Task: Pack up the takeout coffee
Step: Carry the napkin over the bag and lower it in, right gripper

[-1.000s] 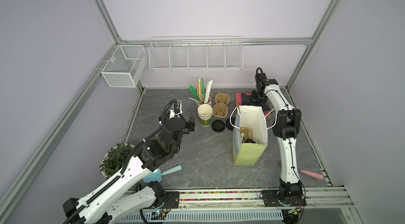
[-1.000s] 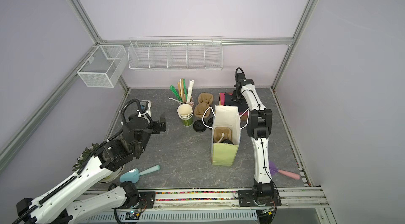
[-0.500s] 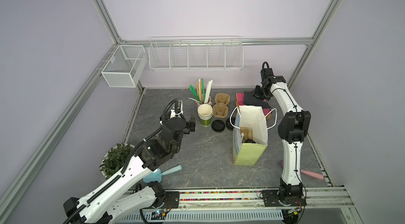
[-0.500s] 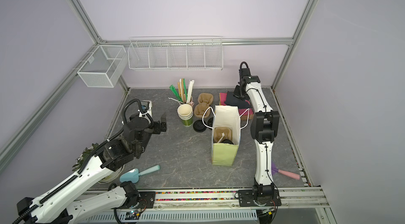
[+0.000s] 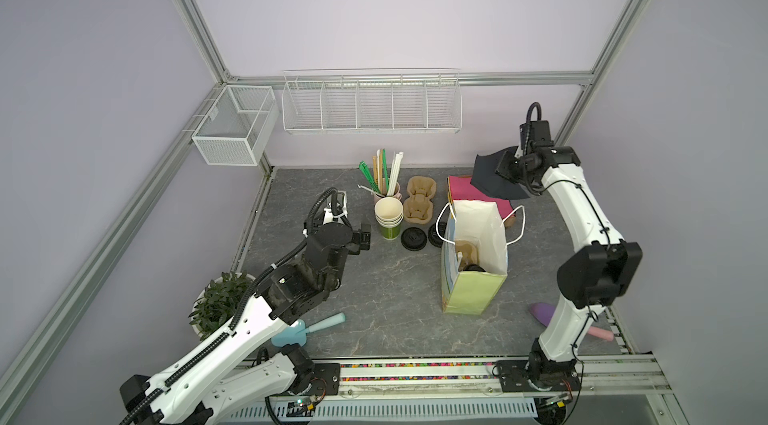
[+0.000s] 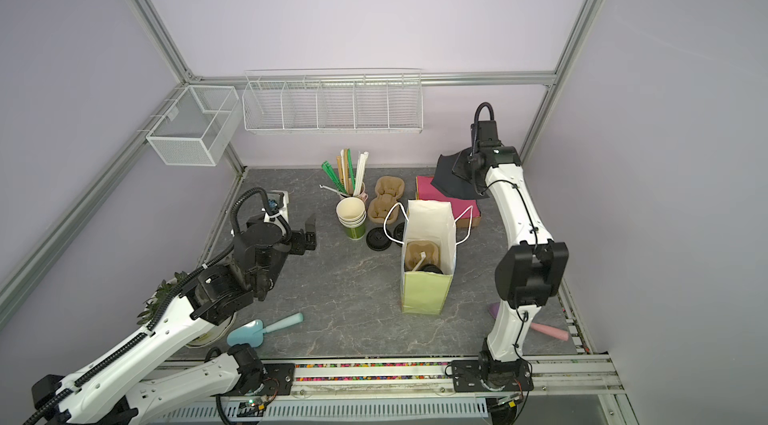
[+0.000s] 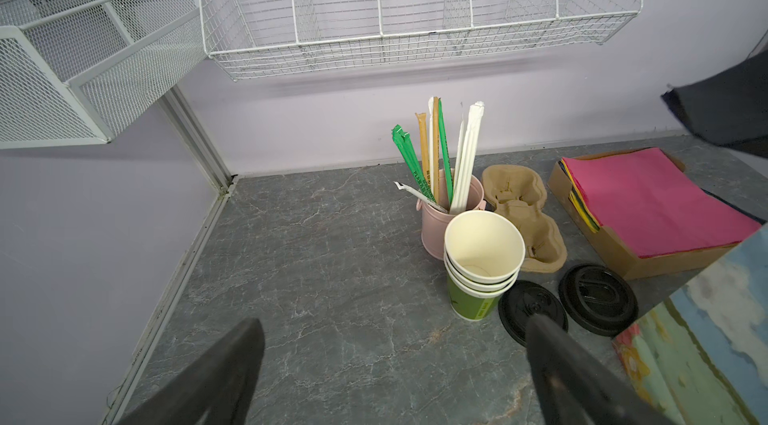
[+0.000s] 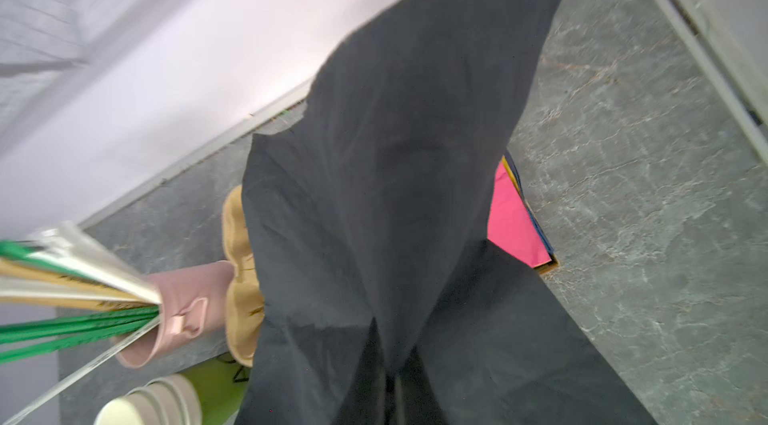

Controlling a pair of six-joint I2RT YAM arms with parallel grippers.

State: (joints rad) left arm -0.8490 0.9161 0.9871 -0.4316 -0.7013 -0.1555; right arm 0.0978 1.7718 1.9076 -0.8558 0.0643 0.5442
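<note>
Grey stone-look tabletop (image 5: 374, 277) carries an open paper bag (image 5: 469, 294) right of centre. Black tissue sheet (image 5: 486, 179), just lifted off the back-right stack (image 5: 460, 191), hangs pinched in the right end effector (image 5: 503, 171), probably as padding. Left end effector (image 5: 363, 238) gapes wide, empty. Takeout coffee (image 5: 475, 268) sits inside the bag.

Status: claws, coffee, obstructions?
Left claw open, empty, near stacked lidless cups. Right claw shut on black tissue sheet, above pink paper stack. Black-lidded takeout cup sits in green paper bag. Bag mouth clear.
</note>
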